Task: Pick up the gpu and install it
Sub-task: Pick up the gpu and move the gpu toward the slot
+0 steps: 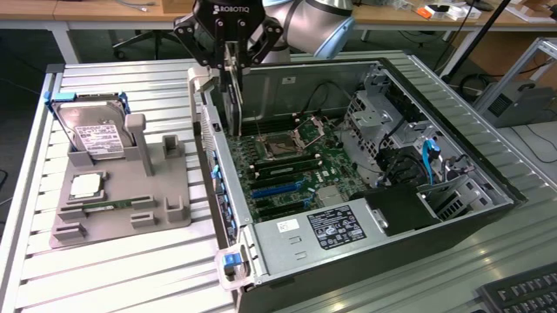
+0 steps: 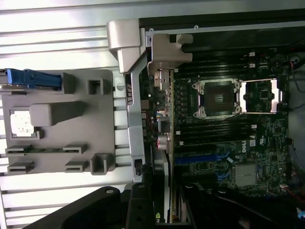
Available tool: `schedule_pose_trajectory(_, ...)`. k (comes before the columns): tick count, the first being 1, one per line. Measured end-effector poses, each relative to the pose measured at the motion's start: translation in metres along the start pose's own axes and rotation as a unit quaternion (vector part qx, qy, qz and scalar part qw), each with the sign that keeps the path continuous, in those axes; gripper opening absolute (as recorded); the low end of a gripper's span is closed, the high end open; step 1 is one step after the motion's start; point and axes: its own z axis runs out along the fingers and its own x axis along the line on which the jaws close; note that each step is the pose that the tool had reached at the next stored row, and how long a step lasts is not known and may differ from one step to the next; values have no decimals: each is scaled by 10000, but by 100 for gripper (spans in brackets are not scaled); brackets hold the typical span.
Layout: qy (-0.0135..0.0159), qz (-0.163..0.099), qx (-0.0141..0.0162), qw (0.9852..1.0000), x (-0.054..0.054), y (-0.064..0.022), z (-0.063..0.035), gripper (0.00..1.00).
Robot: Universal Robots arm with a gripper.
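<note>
Install step: tool (image 1: 229,65) clamped on gpu (image 1: 233,104) above the case (image 1: 287,78).
Seating probably needs alignment with the blue slot (image 1: 276,190).

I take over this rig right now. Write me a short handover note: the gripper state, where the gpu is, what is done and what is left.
Gripper: shut on the gpu, which hangs upright and edge-on below it.
Position: inside the open computer case, close to its wall on the exterior view's left, above the motherboard.
Done: the gpu is picked up, off the gray holder where the hard drive stands.
Left: the card is not seated in a blue slot; whether its lower edge touches the board cannot be told.
</note>
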Motion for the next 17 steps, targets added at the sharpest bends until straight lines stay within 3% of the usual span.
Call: schedule_pose_trajectory(17, 0, 0, 3, 10000, -40, 3, 6, 27)
